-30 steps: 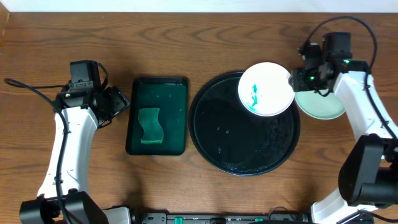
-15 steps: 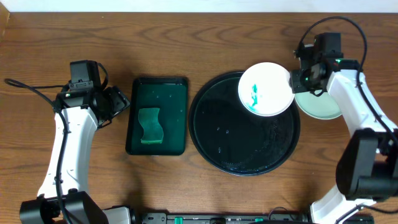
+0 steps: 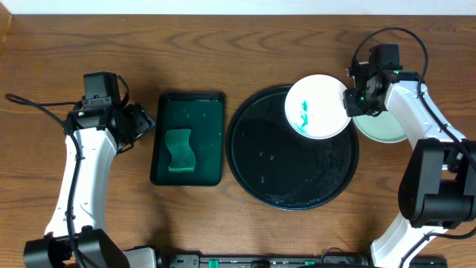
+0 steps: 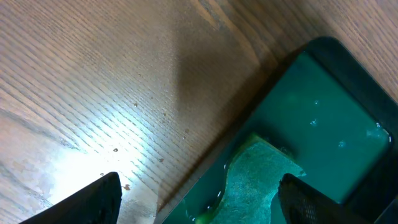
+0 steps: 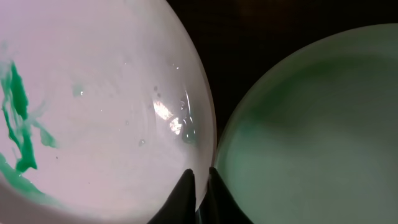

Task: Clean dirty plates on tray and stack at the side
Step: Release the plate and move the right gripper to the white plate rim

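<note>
the white plate [image 3: 316,112], smeared with green, is gripped at its right rim by the right gripper [image 3: 348,102] — its fingers [image 5: 183,196] are seen pinched together on that edge. the plate is placed over the upper right of the black tray [image 3: 275,171], just beside a mint plate [image 3: 387,128] on the table [image 3: 223,45]. the left gripper [image 4: 199,186] is held with fingers wide apart by the green tray [image 3: 190,112] — a sponge [image 3: 178,150] is seen inside it.

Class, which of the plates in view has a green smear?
The white plate at the rim of the black tray: green streaks mark it. The mint green plate beside the tray looks clean.
</note>
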`<state>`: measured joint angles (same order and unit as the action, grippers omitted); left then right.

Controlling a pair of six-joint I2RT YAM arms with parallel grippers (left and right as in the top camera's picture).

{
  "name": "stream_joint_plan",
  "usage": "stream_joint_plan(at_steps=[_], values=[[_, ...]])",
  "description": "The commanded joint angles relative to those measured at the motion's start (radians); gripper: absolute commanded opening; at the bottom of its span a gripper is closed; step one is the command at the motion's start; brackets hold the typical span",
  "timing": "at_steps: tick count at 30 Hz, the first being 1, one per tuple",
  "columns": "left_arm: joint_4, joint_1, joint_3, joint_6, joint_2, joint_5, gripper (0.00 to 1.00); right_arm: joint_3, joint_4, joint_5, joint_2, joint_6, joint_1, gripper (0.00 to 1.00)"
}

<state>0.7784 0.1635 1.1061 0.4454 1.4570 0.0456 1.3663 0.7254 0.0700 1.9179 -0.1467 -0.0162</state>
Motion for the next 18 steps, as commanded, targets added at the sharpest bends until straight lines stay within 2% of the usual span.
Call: stream_joint_plan(at_steps=[1, 7, 13, 18], values=[[0.002, 0.005, 0.017, 0.004, -0.003, -0.013, 0.81, 0.011, 0.001, -0.005, 0.005, 0.023, 0.007, 0.01], [0.002, 0.005, 0.017, 0.004, -0.003, -0.013, 0.81, 0.011, 0.021, 0.021, 0.005, 0.064, 0.007, 0.01], [0.002, 0.005, 0.017, 0.004, -0.003, -0.013, 0.81, 0.011, 0.055, 0.128, 0.005, 0.065, 0.007, 0.01], [0.002, 0.005, 0.017, 0.004, -0.003, -0.013, 0.81, 0.011, 0.111, 0.152, 0.005, 0.138, 0.014, 0.01]])
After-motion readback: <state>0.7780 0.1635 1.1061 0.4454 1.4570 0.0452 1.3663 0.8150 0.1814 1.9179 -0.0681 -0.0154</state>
